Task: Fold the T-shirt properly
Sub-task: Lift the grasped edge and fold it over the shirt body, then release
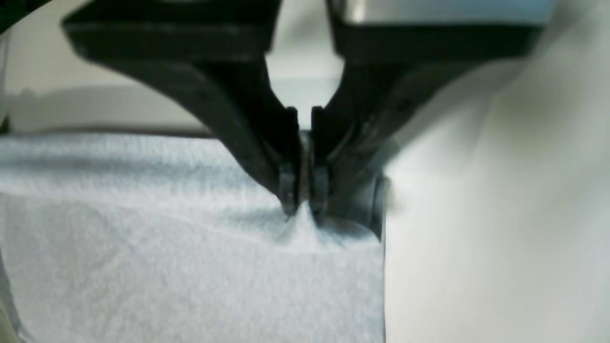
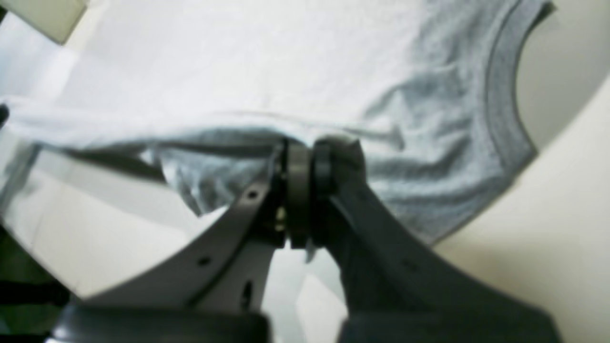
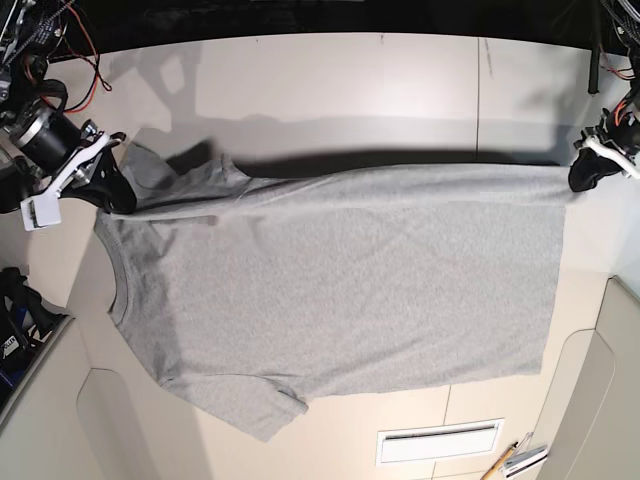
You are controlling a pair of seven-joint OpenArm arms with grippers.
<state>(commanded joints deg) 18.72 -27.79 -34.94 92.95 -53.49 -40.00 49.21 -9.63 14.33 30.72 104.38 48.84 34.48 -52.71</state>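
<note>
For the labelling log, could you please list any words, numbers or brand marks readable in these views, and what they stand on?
None can be read.
T-shirt: the side showing is plain grey, no print visible.
Both end effectors, left and right: no readable markings.

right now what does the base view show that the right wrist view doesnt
Only the base view shows the whole T-shirt stretched across the table, its free sleeve, both arms at opposite ends, including the left gripper at the hem corner, and the pencil at the bottom edge.

Only the right wrist view shows, close up, the right gripper with jaws shut on a pinch of fabric, and cloth sagging beneath it.

Both show the grey shirt, its ribbed collar and the pale table.
</note>
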